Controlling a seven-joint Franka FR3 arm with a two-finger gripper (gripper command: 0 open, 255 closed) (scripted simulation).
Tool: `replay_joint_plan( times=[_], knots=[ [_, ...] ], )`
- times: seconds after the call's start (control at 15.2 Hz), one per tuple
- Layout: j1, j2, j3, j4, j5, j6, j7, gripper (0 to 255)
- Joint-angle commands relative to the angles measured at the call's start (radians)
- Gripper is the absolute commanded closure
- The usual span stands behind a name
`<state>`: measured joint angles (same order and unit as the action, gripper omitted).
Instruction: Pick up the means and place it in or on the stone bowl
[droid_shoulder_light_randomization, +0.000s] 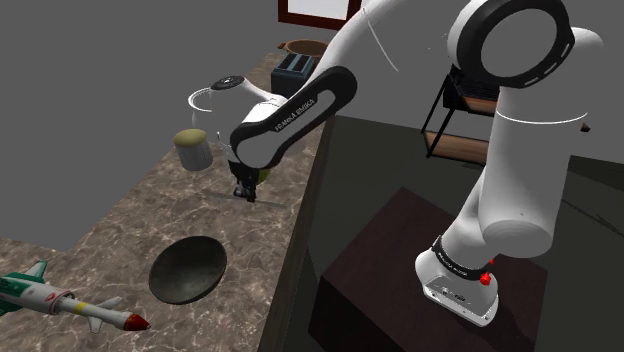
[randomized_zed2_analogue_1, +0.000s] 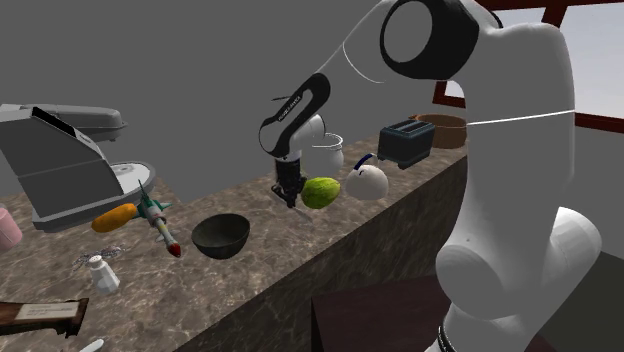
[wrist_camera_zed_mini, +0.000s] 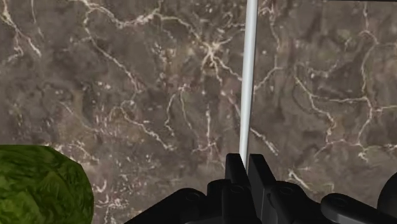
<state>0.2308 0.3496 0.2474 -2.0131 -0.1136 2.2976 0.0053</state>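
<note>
- The white arm (droid_shoulder_light_randomization: 500, 150) is reaching out from its stand and bending down over the desk (droid_shoulder_light_randomization: 120, 215), a dark veined-stone top, close to the edge that is facing the stand.
- The stone bowl (droid_shoulder_light_randomization: 187, 268), dark and shallow, is sitting empty further along the desk. It is well apart from the tool, and a toy rocket (droid_shoulder_light_randomization: 70, 300) is lying beyond it, nearer the desk's end.
- A lumpy green head, something like a cabbage (randomized_zed2_analogue_1: 321, 192), is resting just beside the tool.
- The tool (wrist_camera_zed_mini: 247, 167) is hanging low over the desk. Its fingers are drawn narrow and, by the look of it, are pinching a thin white stick (wrist_camera_zed_mini: 247, 95). I am taking that stick for the means.
- The stick is running straight out from the fingers over bare stone, and I cannot tell whether it is lifted clear of the desk.
- As I am judging it, the grasp is made and nothing more. Raising the stick, carrying it along to the bowl and letting it go there are all remaining.
</note>
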Motion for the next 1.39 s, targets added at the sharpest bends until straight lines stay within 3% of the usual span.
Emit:
replay_joint_plan(
  times=[0.0, 0.73, 1.32],
  knots=[
    [-0.002, -0.018, 0.003, 0.006, 0.007, -0.023, -0.004, 255],
    [-0.01, -0.098, 0.014, 0.046, 0.036, -0.141, -0.023, 255],
    [0.13, -0.009, 0.075, 0.198, 0.003, -0.213, 0.182, 255]
  ],
)
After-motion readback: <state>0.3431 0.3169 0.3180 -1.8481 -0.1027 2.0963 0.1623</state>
